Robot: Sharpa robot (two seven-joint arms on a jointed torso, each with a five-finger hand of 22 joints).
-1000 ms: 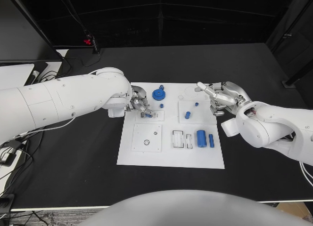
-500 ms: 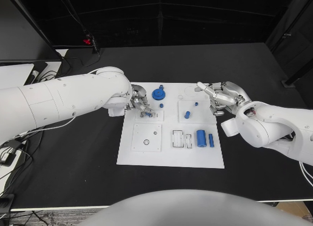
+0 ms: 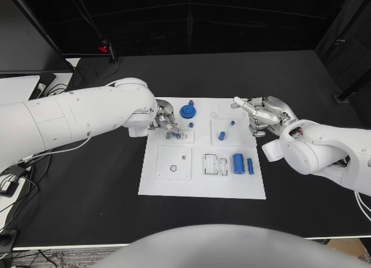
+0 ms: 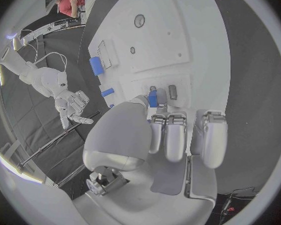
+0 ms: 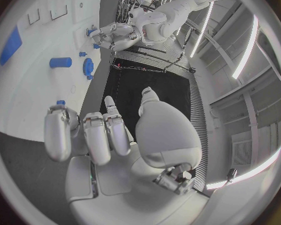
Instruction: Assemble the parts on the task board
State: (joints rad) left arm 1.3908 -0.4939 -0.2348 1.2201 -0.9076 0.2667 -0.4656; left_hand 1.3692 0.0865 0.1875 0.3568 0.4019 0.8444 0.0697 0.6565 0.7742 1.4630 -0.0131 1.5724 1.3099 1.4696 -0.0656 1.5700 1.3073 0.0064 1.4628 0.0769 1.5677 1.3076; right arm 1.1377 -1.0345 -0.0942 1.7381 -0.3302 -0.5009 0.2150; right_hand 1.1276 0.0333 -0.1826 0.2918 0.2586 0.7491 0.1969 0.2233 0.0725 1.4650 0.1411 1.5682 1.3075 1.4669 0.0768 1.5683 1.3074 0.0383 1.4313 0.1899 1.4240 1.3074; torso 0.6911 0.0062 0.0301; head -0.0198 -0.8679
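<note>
Left hand [image 3: 165, 126] at upper left of task board [image 3: 203, 187], pinching small blue part [image 4: 152, 98] between fingertips, right over plate there. Insertion step, I judge. Right hand [image 3: 262, 115] hovers at board's upper right edge, fingers spread, holding nothing. Next: I line part over its hole, press straight down, gently.

Head view evenly lit from overhead; task board [image 3: 201, 184] bright against the matte black table [image 3: 314, 78], shadows soft and faint; background dim; wrist views bend straight edges hard toward the rim; ceiling light strips [image 5: 206, 20] glare white; near fingers slightly soft.
</note>
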